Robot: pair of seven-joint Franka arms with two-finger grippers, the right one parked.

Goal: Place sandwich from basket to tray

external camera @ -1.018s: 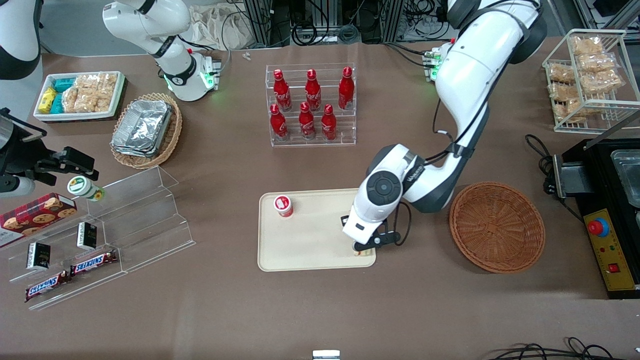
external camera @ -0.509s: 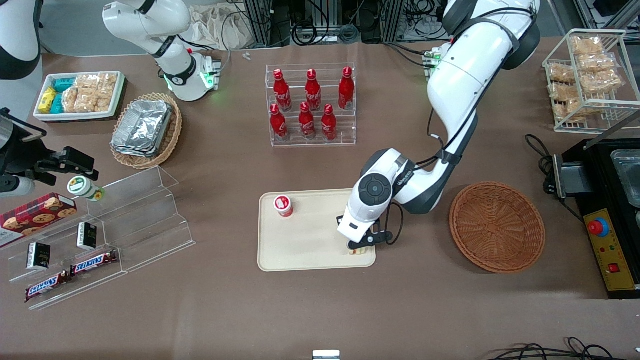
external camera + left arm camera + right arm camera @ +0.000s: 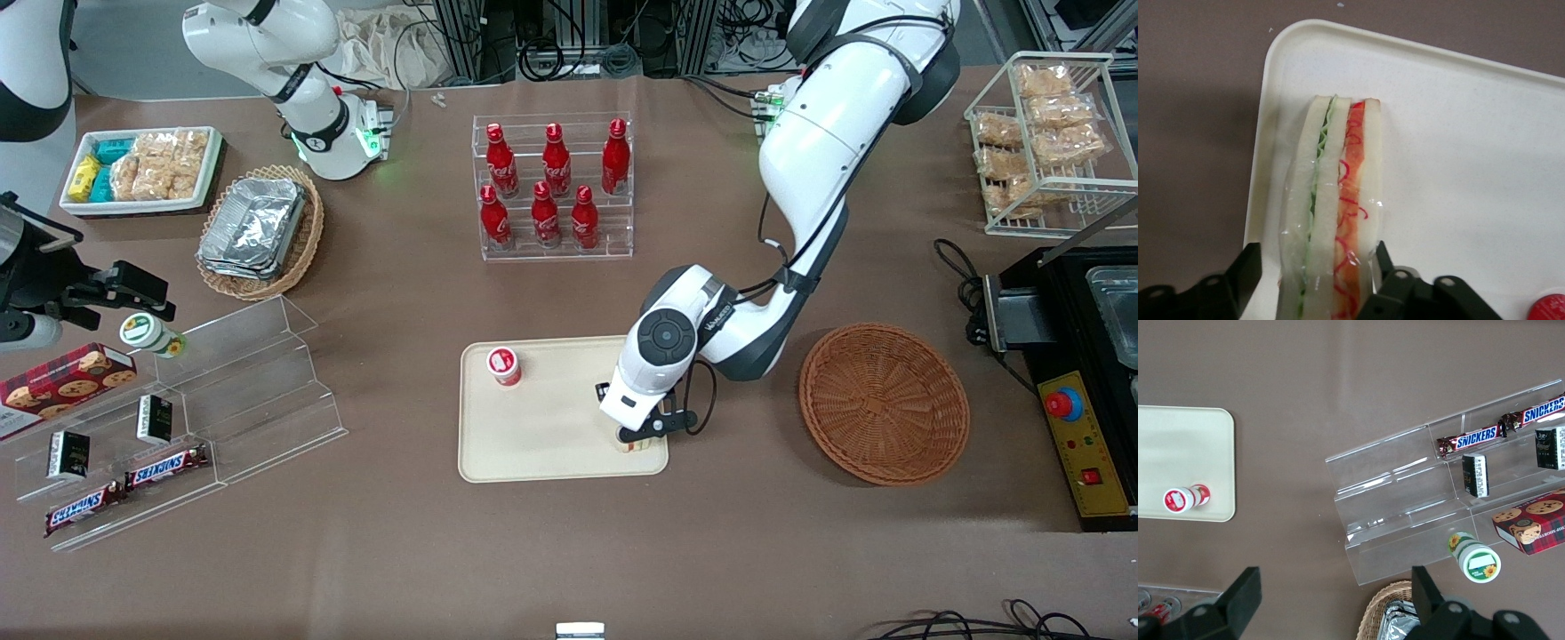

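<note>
The sandwich (image 3: pixel 1335 213), a wrapped wedge of white bread with green and red filling, stands on its edge in a corner of the cream tray (image 3: pixel 1458 167). My left gripper (image 3: pixel 1317 257) straddles it and is open. One finger (image 3: pixel 1251 263) stands clear of the bread. The other finger (image 3: pixel 1381 257) is right at the bread's side. In the front view the gripper (image 3: pixel 636 437) is low over the tray (image 3: pixel 551 444), at the corner nearest the camera and the reddish-brown wicker basket (image 3: pixel 883 402). Only a sliver of the sandwich (image 3: pixel 633 446) shows there. The basket holds nothing.
A red-capped cup (image 3: pixel 503 365) stands on the tray toward the parked arm's end. A rack of red bottles (image 3: pixel 553 187) lies farther from the camera. A clear stepped shelf (image 3: pixel 222 391) and a foil-tray basket (image 3: pixel 262 231) sit toward the parked arm's end.
The left arm lowered the sandwich onto the tray, and its gripper is now opening while the arm still moves.
</note>
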